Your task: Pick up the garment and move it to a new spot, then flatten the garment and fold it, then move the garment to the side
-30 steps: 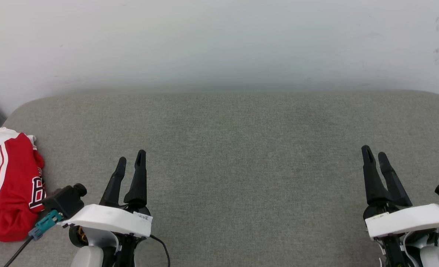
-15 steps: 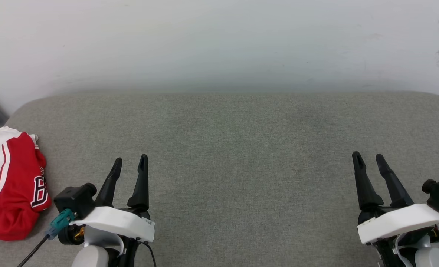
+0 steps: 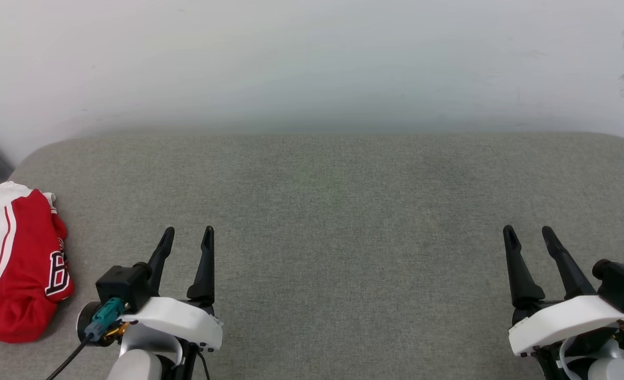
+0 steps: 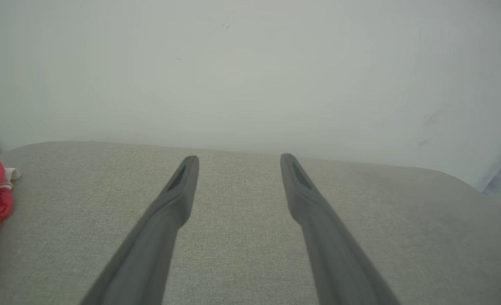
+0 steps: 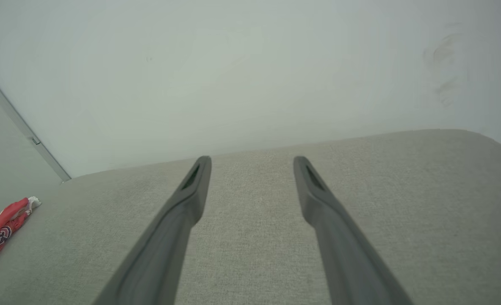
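garment [image 3: 19, 264]: in a heap, far left on grey cushion [image 3: 343, 200] | left gripper [image 3: 188, 230]: wide open, holding nothing | right gripper [image 3: 527, 229]: wide open, holding nothing

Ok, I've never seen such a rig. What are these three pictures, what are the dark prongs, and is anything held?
This is a two-armed robot. The picture showing both arms comes from its head camera, looking down at a grey padded surface. The other two come from wrist cameras, each looking along its own arm's two fingers. The left pincer and right pincer are both open and empty. A red and white garment lies bunched at the surface's left edge, touched by neither.
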